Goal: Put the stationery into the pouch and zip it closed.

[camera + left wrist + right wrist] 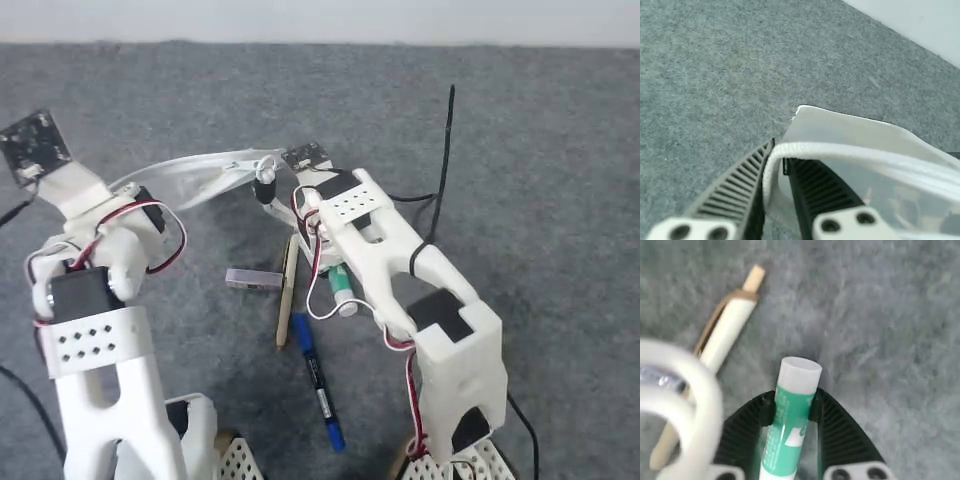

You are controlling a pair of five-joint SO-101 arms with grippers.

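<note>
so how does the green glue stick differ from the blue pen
The glue stick is green with a white cap; the blue pen is blue with a dark middle band. The glue stick is short and thick, the blue pen long and slim. The glue stick is clamped in the right gripper, while the blue pen lies free on the grey carpet. Both are outside the pouch.

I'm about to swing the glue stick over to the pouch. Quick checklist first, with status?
1. The right gripper is shut on the glue stick: ok.
2. The left gripper is clamped on the pouch rim: ok.
3. The pouch mouth is open wide enough: cannot tell.
4. The pen is apart from the glue stick: ok.
5. The blue marker and small block are packed: not ok, both lie on the table.
</note>
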